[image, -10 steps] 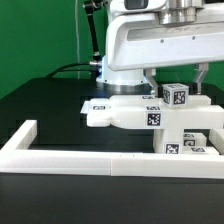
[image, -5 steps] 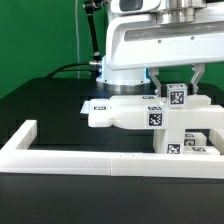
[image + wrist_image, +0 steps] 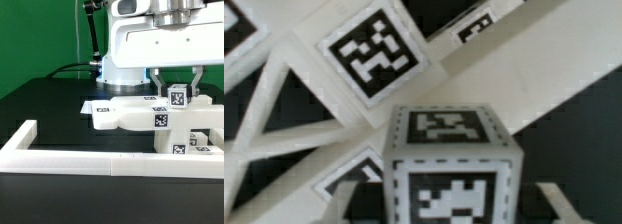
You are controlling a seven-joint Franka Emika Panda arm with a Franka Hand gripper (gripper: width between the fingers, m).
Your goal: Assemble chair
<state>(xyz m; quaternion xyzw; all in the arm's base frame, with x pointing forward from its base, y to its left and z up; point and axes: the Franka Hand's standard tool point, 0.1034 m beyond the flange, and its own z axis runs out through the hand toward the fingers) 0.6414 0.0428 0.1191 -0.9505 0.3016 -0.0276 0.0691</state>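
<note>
On the worktop (image 3: 50, 110): chair (image 3: 135, 115) is lying just behind the border wall (image 3: 70, 157), toward the exterior view's right
Gripper (image 3: 178, 80): is closing tightly on the tagged cube (image 3: 178, 98); cube is sitting on the chair

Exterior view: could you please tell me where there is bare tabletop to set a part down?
The black table is bare on that view's left, between the border wall and the chair slab. The right is crowded with chair parts under the hand.

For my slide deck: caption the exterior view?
Panda gripper shut on a tagged white cube above the partly assembled chair.
</note>
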